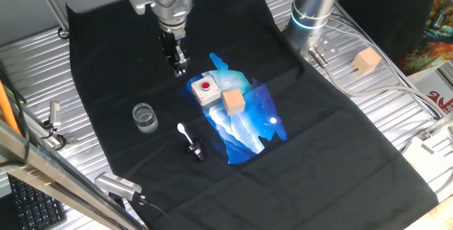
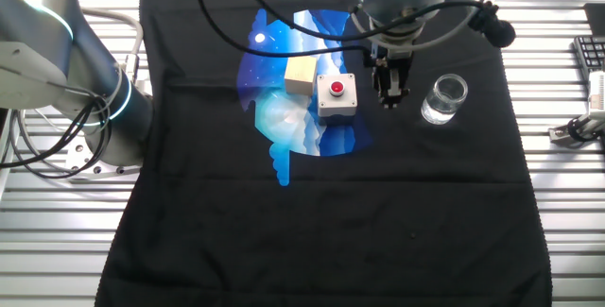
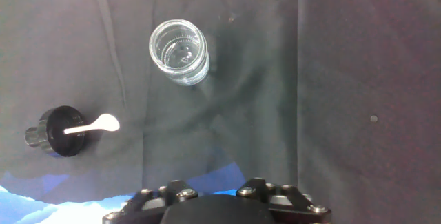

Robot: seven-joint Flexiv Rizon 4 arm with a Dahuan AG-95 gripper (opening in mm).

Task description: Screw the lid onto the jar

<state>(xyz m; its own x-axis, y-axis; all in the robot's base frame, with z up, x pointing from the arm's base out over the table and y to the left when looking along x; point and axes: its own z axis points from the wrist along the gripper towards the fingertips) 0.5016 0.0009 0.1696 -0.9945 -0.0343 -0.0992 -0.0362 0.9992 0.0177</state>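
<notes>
Black cloth (image 1: 340,152) with a blue-and-white print (image 1: 244,120) is spread over a ribbed metal table (image 1: 35,67), with bare cloth left around the jar (image 1: 144,117), which stands upright and uncapped, well apart from the lid (image 1: 194,147) lying on its side nearer the cloth's front edge. The hand view and one fixed view show the lid's open underside with its white stick; in the other fixed view the lid is not seen. The gripper (image 1: 178,64) is held above the cloth beside the grey box with a red button (image 1: 205,90) and wooden cube (image 1: 233,102), nothing gripped; its jaws are about half open.
</notes>
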